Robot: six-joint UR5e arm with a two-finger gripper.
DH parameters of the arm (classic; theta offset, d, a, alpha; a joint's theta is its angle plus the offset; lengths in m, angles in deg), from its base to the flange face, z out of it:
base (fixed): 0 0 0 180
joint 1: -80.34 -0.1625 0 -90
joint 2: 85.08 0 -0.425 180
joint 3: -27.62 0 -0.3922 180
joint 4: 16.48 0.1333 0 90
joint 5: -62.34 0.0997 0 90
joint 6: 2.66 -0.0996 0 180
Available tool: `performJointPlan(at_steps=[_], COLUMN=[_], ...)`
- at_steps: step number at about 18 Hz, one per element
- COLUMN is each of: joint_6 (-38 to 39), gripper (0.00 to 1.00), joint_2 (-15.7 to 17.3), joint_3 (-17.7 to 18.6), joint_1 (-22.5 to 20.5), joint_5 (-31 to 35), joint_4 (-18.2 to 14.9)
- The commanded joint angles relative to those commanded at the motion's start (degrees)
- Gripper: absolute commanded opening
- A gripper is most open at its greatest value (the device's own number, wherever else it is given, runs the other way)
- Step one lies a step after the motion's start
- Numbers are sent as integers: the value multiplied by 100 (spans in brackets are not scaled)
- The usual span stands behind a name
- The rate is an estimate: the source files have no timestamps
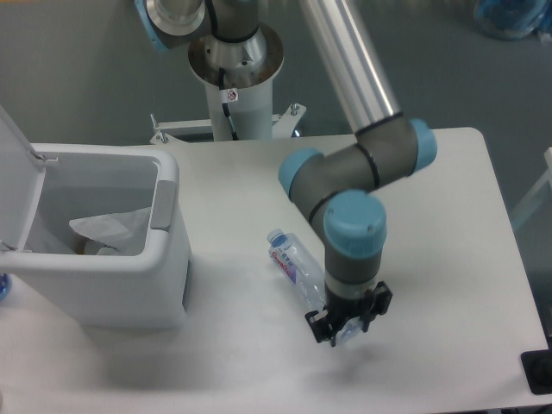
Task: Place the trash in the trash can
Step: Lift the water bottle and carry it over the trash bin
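I've got the tool (348, 325) clamped on the base end of the bottle (297, 266), cap end pointing up-left twd the trash can (164, 259). Can't tell if the bottle is clear of the tabletop (448, 224). Wrapper (110, 230) lies inside the can, lid up.

A white table (431, 172) with rounded corners is seen. A white bin (129, 276) is stood on its left part, lid open. Whether the clear bottle (293, 263), right of the bin, rests on the tabletop cannot be told.
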Motion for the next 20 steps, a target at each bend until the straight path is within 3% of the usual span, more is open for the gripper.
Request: performJointPlan(at_steps=[5,12,15,20], joint_6=[0,0,-9,-9], gripper=[59,59,59,59], joint_2=[404,1143,1196,1249], joint_3=[-572,-686,-967,-1012], joint_1=[0,114,228,764], joint_5=[-421,-923,-932,-932], joint_4=[264,624,642,668])
